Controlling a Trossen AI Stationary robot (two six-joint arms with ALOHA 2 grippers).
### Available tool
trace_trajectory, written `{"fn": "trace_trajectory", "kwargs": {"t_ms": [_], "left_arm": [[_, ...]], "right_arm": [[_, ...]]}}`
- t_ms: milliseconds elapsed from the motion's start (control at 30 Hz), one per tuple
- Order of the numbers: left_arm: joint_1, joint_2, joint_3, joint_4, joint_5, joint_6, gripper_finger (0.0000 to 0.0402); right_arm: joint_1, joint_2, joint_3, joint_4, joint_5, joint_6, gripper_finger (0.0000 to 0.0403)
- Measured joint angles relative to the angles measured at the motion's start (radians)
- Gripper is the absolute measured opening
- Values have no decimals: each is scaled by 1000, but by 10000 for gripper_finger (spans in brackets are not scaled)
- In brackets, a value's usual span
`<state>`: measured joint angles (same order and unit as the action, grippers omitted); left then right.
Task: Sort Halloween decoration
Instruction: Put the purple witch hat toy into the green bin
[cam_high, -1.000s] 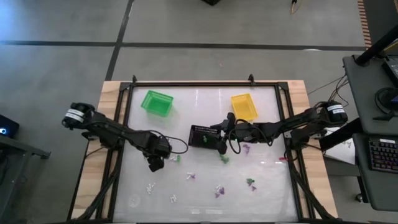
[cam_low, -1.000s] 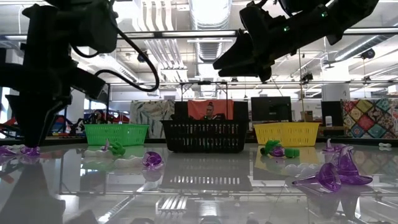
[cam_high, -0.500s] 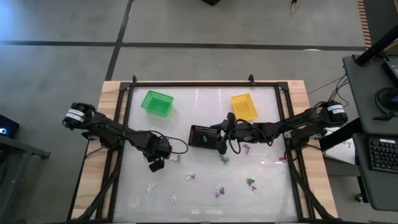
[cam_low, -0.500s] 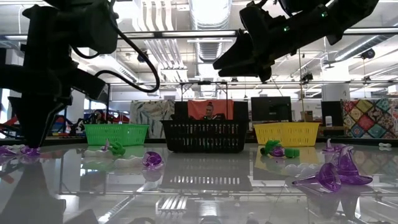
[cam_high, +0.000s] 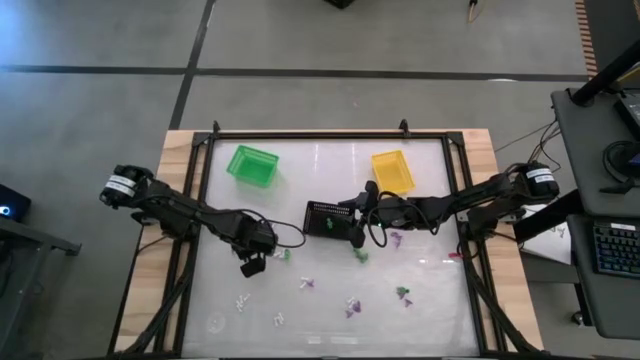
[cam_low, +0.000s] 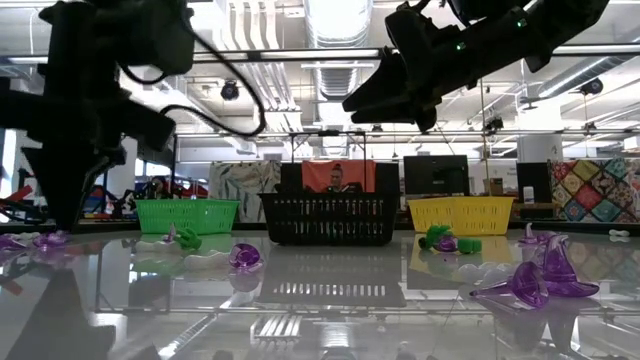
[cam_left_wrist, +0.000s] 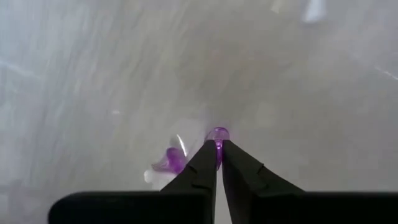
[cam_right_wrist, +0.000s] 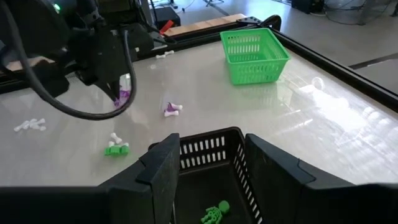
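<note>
Left wrist view shows the left tool (cam_left_wrist: 219, 149) with its two dark fingers (cam_left_wrist: 202, 168) now pressed together on a small purple trinket (cam_left_wrist: 217, 134); a second purple and white piece (cam_left_wrist: 169, 163) lies just beside it on the table (cam_left_wrist: 93, 81). One second ago this tool stood open above the same place on the left part of the table, so what has changed is the closing itself: the fingers came together around the purple piece. In the high view the left tool (cam_high: 252, 266) is low at the table, near and to the left of the black basket (cam_high: 329, 218). The low view has the purple piece (cam_low: 48, 240) at the tip of the left arm, very close to the table surface.

I judge that the grasp is made but the lift is not yet done. For the sorting, the next step would be to carry this piece to its basket; which basket takes purple I cannot tell.

The right tool (cam_right_wrist: 208, 165) has not moved; it waits with its fingers partly open over the black basket, where a green skeleton (cam_right_wrist: 212, 215) already lies. Other trinkets (cam_high: 352, 305) remain scattered on the near half of the table. The green basket (cam_high: 253, 165) and the yellow basket (cam_high: 392, 171) stand at the far side.
</note>
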<state>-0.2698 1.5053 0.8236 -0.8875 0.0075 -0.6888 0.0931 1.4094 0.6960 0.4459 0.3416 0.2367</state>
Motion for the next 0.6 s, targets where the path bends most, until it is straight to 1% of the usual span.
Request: {"fn": "trace_trajectory", "kwargs": {"t_ms": [167,267,367,433,533,600], "left_arm": [[-2,-23,67,1,-6,110,1],[-2,-57,104,2,-54,202,0],[19,-105,134,4,-133,295,0],[47,-143,148,13,-213,340,0],[104,-212,156,56,-330,402,0],[154,-254,153,81,-373,448,0]], "right_arm": [[0,0,0,0,0,0,171],[0,0,0,0,0,0,171],[0,0,0,0,0,0,171],[0,0,0,0,0,0,171],[0,0,0,0,0,0,171],[0,0,0,0,0,0,171]]}}
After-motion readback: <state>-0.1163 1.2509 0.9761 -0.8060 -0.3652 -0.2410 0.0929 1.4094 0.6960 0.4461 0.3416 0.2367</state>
